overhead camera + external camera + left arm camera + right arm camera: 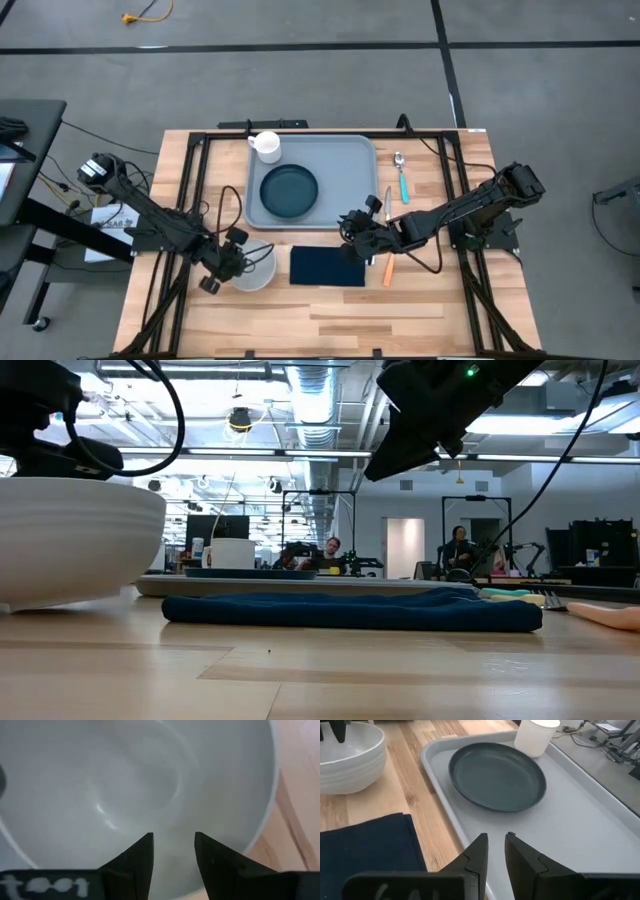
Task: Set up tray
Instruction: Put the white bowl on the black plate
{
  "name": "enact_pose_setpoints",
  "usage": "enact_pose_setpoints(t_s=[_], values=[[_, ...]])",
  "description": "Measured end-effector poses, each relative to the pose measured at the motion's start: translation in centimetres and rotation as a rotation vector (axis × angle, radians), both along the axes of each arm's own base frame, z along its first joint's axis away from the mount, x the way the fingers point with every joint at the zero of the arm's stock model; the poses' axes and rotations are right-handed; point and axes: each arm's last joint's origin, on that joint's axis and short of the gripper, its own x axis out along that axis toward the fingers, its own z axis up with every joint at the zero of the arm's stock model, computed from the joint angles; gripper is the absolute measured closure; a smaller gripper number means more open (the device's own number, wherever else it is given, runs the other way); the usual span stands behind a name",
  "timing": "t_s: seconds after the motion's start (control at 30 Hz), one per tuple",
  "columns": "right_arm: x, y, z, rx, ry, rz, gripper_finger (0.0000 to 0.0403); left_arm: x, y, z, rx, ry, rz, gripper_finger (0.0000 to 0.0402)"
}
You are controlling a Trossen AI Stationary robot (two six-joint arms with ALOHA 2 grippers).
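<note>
The tray (345, 170) lies flat on the far middle of the wooden counter (420, 310), its long side running left to right. A dark round plate (289, 190) sits inside it, toward the left half. A white mug (266, 146) stands upright in the tray's far left corner, just beyond the plate. The right half of the tray is bare.

A dark navy napkin (327, 266) lies flat on the counter just near of the tray, not touching it. A white bowl (256, 270) stands upright on the counter left of the napkin, near the tray's near left corner.

To the right of the tray, a spoon with a teal handle (401, 178) lies on the counter, bowl end pointing far. An orange-handled utensil (387, 268) lies right of the napkin; its type cannot be determined.

The left gripper (237, 262) hangs over the bowl's left edge. In the left wrist view its fingers (142, 860) stand apart with a clear gap, directly above the bowl's interior, holding nothing.

The right gripper (352, 232) hovers over the near right edge of the tray, between tray and napkin. In the right wrist view its fingers (479, 852) stand narrowly apart with only a slim gap between them, and nothing is held.

People are seated in the room behind the counter in the low view.
</note>
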Motion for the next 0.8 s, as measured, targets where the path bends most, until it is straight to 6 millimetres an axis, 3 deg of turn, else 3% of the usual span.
enact_pose_setpoints(t_s=[0.23,0.43,0.67,0.8], values=[[0.0,0.0,0.0,0.000,0.000,0.000,0.0344,0.2,0.2,0.4,0.079,-0.045,0.021,0.0269],[0.0,0.0,0.0,0.001,-0.001,0.000,0.0344,1.3,0.0,3.5,0.205,-0.178,0.038,0.0269],[0.0,0.0,0.0,0.002,-0.001,0.001,0.0344,2.0,-1.1,8.1,0.029,-0.165,-0.043,0.0269],[0.0,0.0,0.0,0.002,0.000,0.001,0.0344,1.3,-1.8,8.8,-0.048,-0.098,-0.055,0.0269]])
